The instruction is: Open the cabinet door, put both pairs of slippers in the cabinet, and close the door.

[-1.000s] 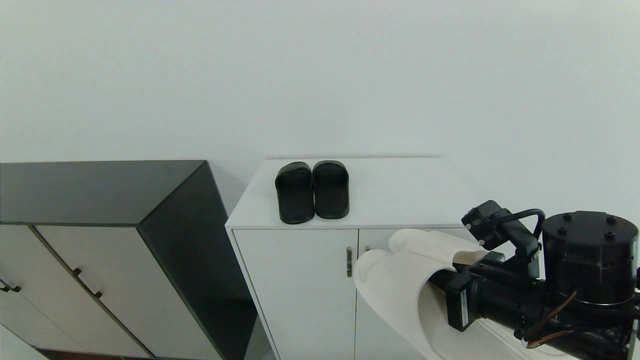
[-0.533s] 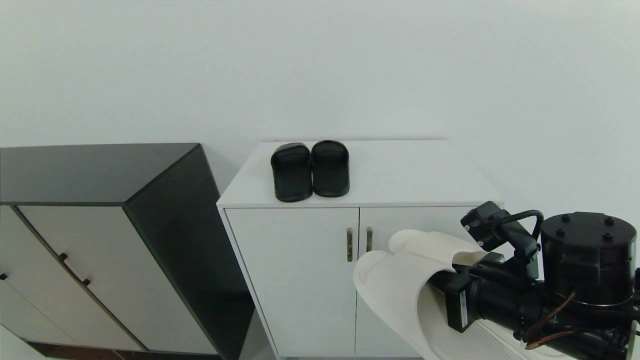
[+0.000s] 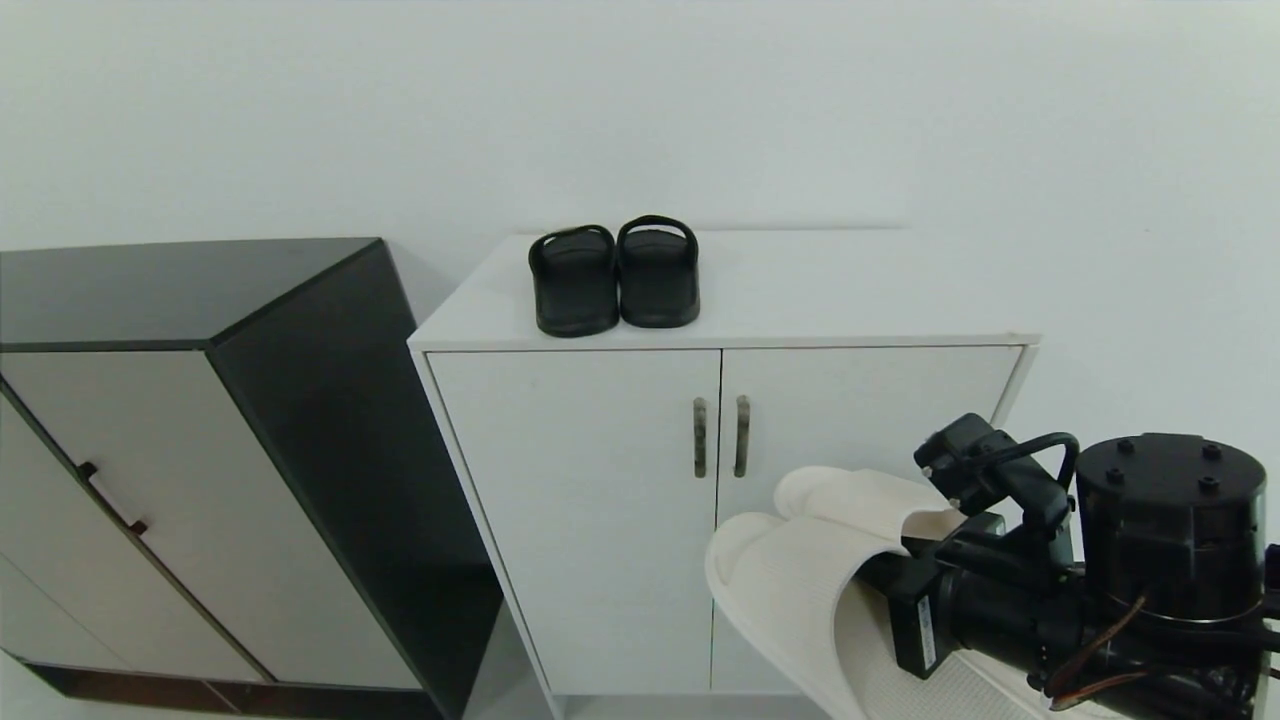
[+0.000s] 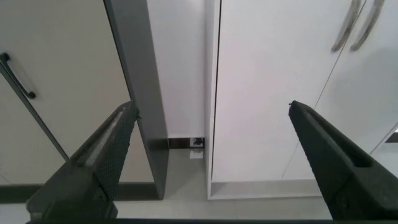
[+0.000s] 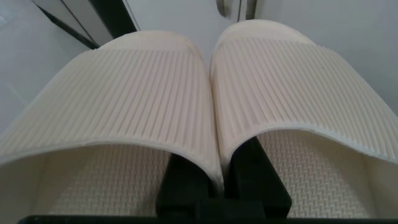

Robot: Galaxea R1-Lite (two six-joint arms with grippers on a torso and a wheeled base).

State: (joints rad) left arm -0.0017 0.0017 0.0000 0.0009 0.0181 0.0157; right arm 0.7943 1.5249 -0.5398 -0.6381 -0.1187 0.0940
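A pair of white ribbed slippers [image 3: 800, 570] hangs in front of the white cabinet's right door [image 3: 860, 420], held side by side by my right gripper [image 3: 893, 563]. In the right wrist view that gripper [image 5: 219, 171] is shut on the slippers' [image 5: 143, 99] two inner edges. A pair of black slippers [image 3: 612, 275] stands on the cabinet's top. Both doors are closed, with two vertical metal handles [image 3: 720, 437] at the middle. My left gripper [image 4: 211, 109] is open and holds nothing, low in front of the left door [image 4: 273, 93].
A dark cabinet [image 3: 200, 290] with beige drawer fronts stands close to the white cabinet's left side, a narrow gap [image 4: 177, 93] between them. A plain white wall rises behind. Pale floor [image 4: 186, 177] lies under both cabinets.
The whole head view has shifted: the cabinets and black slippers sit higher in the picture and the doors show more fully, so the camera has moved. The right gripper still holds the white slippers.
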